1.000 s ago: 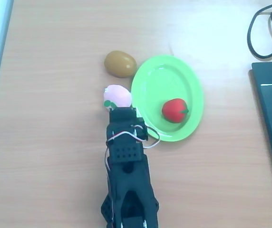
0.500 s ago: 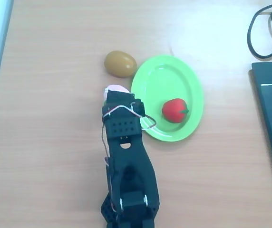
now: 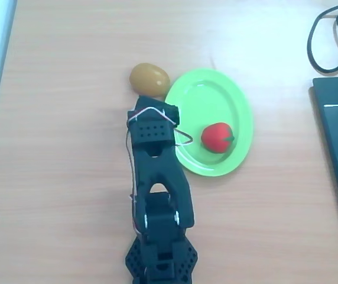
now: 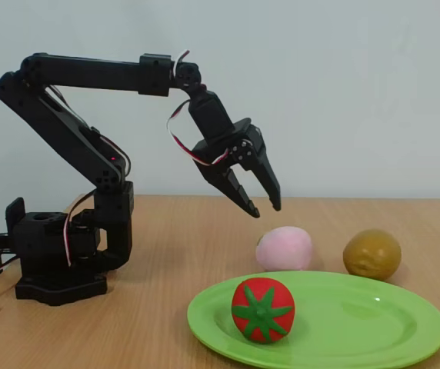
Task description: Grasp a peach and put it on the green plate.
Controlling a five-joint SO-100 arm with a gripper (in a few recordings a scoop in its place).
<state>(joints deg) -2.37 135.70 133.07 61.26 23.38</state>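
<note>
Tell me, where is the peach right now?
In the fixed view the peach sits on the table just behind the green plate, left of the brown fruit, with the open pincer hovering above it.

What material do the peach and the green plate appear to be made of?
The peach: probably soft foam or rubber, matte, because it shows no sharp highlight. The green plate: likely hard plastic, smooth and slightly glossy, with small light reflections and a moulded raised rim.

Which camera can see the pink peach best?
The fixed view: the peach sits in plain sight on the table, beside the green plate, with the gripper open above it. From overhead, the arm hides it.
</note>
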